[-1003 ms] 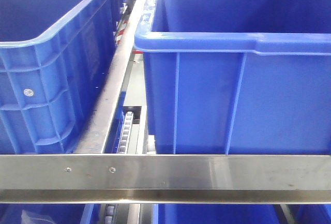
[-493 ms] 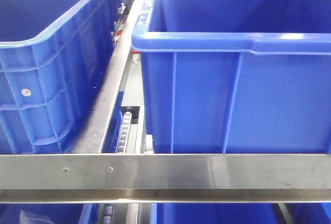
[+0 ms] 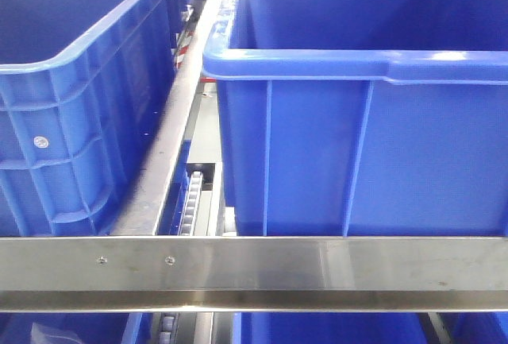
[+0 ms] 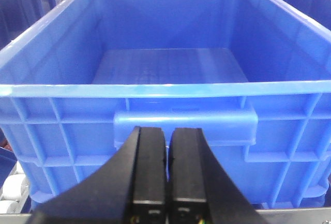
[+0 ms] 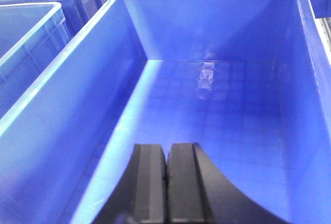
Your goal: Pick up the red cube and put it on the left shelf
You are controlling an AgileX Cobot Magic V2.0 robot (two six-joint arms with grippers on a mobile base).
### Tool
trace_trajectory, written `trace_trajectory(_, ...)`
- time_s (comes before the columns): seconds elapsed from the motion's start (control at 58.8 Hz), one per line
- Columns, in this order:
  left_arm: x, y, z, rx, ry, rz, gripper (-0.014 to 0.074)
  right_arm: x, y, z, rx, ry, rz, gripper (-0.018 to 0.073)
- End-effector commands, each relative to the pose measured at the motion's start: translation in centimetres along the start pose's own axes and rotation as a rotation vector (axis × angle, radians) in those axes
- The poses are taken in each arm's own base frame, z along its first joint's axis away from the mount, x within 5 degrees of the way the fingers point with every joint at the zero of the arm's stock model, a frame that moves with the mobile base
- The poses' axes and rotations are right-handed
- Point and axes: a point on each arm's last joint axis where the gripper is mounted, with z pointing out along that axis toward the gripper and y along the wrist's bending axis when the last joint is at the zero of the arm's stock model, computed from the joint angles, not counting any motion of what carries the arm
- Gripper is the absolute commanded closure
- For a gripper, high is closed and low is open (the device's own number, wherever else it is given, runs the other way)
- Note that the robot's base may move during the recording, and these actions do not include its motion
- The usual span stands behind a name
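No red cube shows in any view. The shelf is a stainless steel rack with a brushed front rail (image 3: 254, 272) and a roller track (image 3: 190, 201) between its bars. It carries a blue crate on the left (image 3: 71, 98) and a blue crate on the right (image 3: 357, 121). My left gripper (image 4: 168, 131) is shut and empty, level with the near wall of an empty blue crate (image 4: 170, 63). My right gripper (image 5: 166, 149) is shut and empty, above the inside of an empty blue crate (image 5: 217, 94). Neither gripper shows in the front view.
A steel side bar (image 3: 171, 137) runs back between the two crates. More blue crates stand on a lower level (image 3: 333, 328) and behind. Another crate (image 5: 26, 32) lies left of the right gripper's crate.
Dark gripper parts at the top right edge of the front view one second ago have left the view. The view has shifted slightly; the crates stand as before.
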Motion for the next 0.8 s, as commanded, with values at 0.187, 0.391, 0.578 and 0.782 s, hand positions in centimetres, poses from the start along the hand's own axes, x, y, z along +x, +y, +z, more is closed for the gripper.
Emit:
trace_trajectory(0.187,-0.1,0.0,0.0,0.007,-0.083,-0.008,0.0495,-2.1,0.1,-1.1,-0.009,-0.162,-0.014,0.0503)
trace_trajectory(0.391,-0.1,0.0,0.0,0.006,-0.083,-0.002,0.0495,-0.4,-1.0,-4.2,0.055,-0.233,-0.010,0.0503)
trace_trajectory(0.578,-0.1,0.0,0.0,0.007,-0.083,-0.008,0.0495,4.2,-2.4,-6.7,0.149,-0.267,-0.004,0.0503)
trace_trajectory(0.782,-0.1,0.0,0.0,0.006,-0.083,-0.002,0.0495,7.6,-2.9,-8.5,0.195,-0.339,-0.009,0.0503)
